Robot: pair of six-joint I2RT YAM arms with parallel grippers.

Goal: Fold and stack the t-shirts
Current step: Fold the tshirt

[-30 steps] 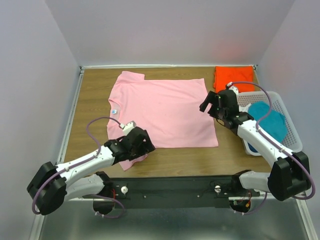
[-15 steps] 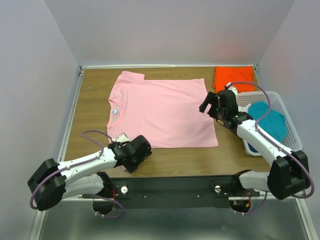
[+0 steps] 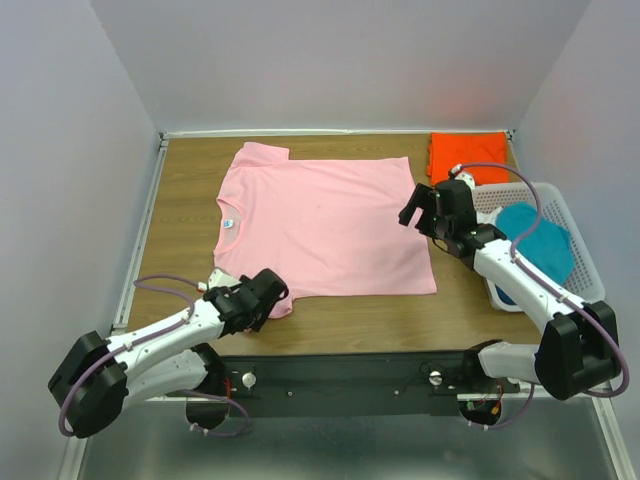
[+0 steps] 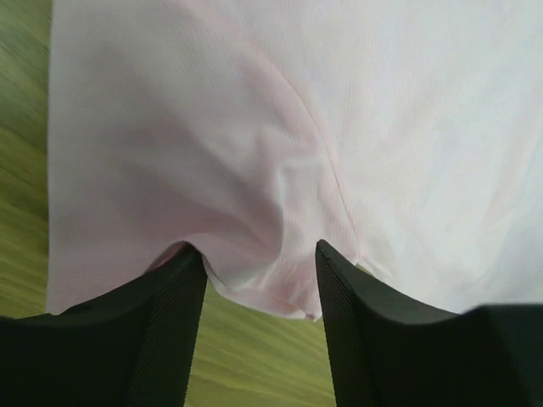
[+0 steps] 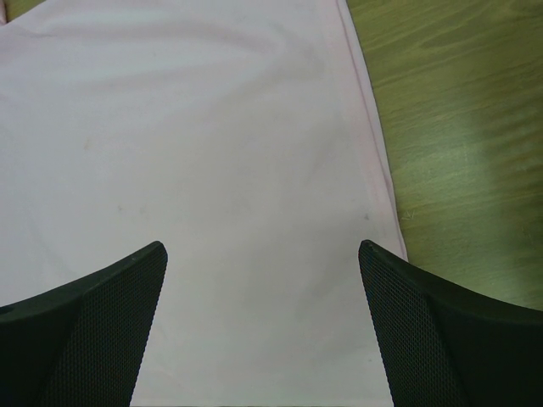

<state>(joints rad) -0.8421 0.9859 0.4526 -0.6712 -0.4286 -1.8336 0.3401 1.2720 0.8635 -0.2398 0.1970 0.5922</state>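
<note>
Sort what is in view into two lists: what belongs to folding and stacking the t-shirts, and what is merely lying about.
Belongs to the job: pink t-shirt; orange t-shirt; teal t-shirt.
Merely there: white basket; wooden table.

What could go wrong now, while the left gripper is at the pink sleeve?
The left gripper has only the thin edge of the sleeve between its jaws, so the cloth may slip out. The right gripper hangs open above the pink t-shirt, gripping nothing; a one-sided pull could skew the shirt.
</note>
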